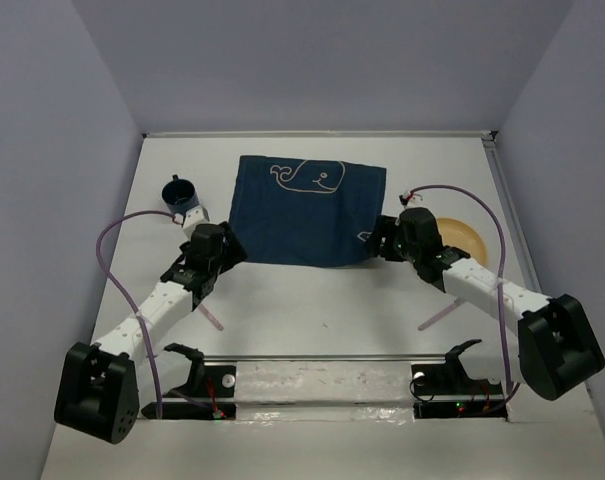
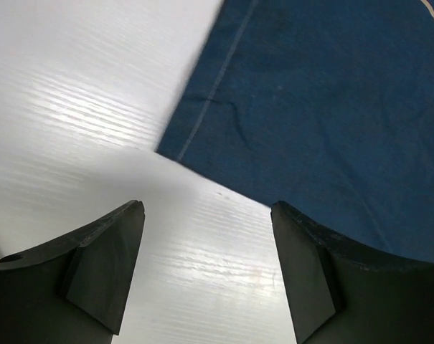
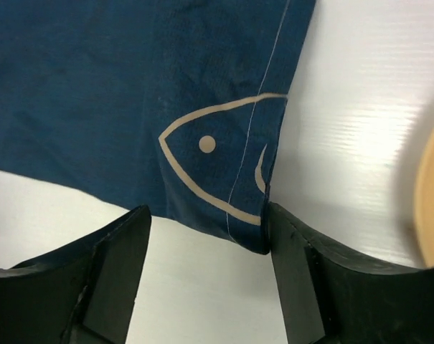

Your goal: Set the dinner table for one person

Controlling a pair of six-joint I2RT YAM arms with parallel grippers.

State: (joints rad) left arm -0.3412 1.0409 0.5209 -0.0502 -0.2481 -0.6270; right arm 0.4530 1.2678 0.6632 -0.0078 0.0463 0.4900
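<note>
The white dinner table (image 1: 312,310) carries a navy cloth (image 1: 307,210) with a whale outline, spread flat at the back middle. My left gripper (image 1: 229,250) is open and empty at the cloth's near left corner (image 2: 166,150). My right gripper (image 1: 379,240) is open at the cloth's near right corner (image 3: 256,236), which lies between the fingers, close against the right finger (image 3: 303,279). A tan plate (image 1: 462,240) lies right of the cloth, partly behind my right arm. A dark blue mug (image 1: 180,192) stands left of the cloth.
Two thin pink sticks lie on the table, one (image 1: 211,317) near the left arm and one (image 1: 440,316) near the right arm. A metal rail (image 1: 322,356) runs along the near edge. Grey walls close the table in.
</note>
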